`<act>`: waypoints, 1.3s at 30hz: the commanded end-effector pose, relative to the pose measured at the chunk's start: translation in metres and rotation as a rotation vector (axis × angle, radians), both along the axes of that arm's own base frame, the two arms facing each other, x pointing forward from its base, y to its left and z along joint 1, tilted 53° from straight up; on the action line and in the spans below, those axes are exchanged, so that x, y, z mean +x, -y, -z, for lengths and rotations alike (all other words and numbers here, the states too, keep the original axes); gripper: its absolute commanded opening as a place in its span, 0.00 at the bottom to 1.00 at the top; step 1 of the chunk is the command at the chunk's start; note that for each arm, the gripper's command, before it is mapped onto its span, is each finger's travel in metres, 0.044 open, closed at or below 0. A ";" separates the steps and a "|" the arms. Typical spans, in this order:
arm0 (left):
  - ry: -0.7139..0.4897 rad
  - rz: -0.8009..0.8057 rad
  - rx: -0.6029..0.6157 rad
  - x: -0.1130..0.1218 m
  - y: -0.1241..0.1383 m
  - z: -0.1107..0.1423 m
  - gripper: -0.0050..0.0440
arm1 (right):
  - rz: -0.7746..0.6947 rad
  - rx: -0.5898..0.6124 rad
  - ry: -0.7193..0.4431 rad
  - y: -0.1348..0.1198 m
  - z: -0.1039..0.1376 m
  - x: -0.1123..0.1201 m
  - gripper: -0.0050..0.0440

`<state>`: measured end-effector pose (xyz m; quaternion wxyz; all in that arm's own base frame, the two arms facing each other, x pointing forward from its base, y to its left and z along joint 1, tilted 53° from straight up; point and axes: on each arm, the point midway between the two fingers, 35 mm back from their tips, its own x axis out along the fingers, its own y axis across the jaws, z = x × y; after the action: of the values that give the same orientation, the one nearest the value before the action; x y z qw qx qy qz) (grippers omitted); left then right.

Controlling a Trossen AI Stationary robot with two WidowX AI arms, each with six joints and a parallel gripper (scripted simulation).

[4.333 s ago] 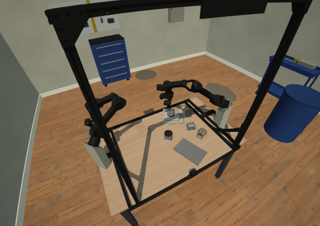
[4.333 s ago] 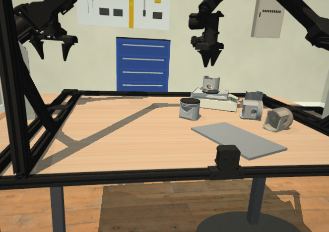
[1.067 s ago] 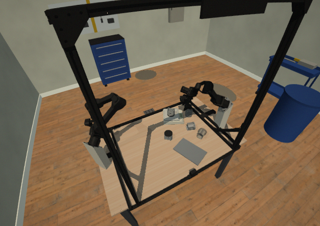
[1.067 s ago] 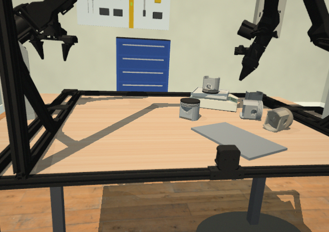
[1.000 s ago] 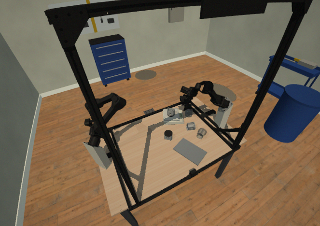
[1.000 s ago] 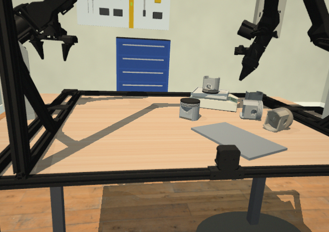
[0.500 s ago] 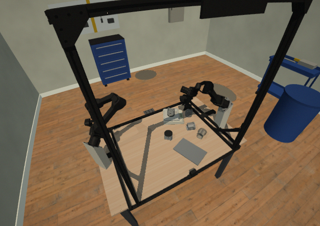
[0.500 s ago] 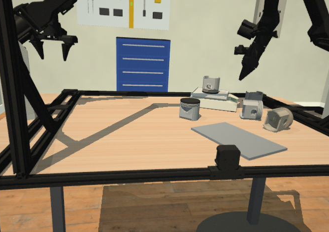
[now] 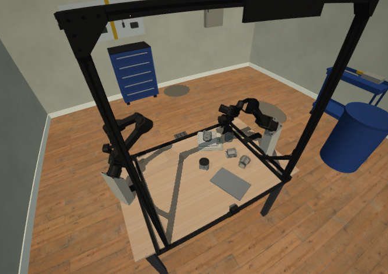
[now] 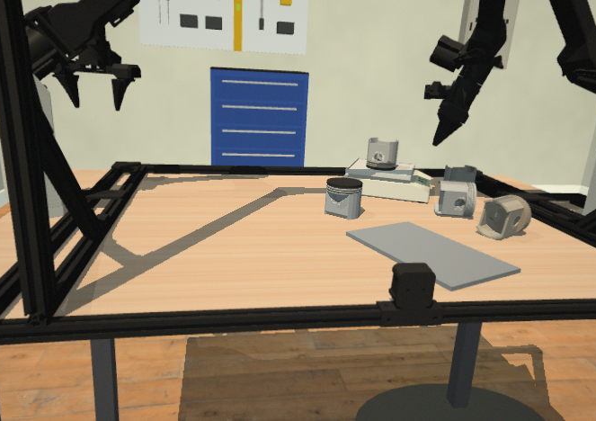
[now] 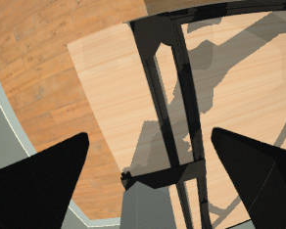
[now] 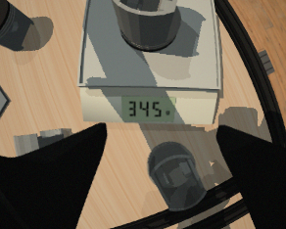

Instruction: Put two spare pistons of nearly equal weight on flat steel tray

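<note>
One piston upright on scale, likely heavy, slick; grip skirt sides. Both grippers apart, empty.

Blue cabinet w/ drawers, wood flr.
</note>
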<state>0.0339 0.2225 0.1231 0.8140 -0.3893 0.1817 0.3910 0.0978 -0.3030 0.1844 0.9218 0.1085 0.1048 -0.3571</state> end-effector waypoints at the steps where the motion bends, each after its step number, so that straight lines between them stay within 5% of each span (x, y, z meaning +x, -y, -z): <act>1: 0.002 0.002 0.001 0.000 0.000 0.000 1.00 | 0.004 0.001 0.000 0.000 0.000 0.000 0.87; 14: 0.002 0.002 0.001 0.000 0.000 0.000 1.00 | 0.015 0.052 -0.011 -0.009 0.001 -0.002 0.87; 29: 0.002 0.002 0.001 0.000 0.000 0.000 1.00 | 0.073 0.430 -0.118 -0.084 0.006 -0.008 0.87; 39: 0.002 0.002 0.001 0.000 0.000 0.000 1.00 | 0.071 0.426 -0.121 -0.058 -0.024 0.000 0.87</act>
<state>0.0339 0.2225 0.1231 0.8140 -0.3893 0.1817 0.3910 0.0951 -0.2356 0.1996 0.8603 0.2767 0.2260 -0.3637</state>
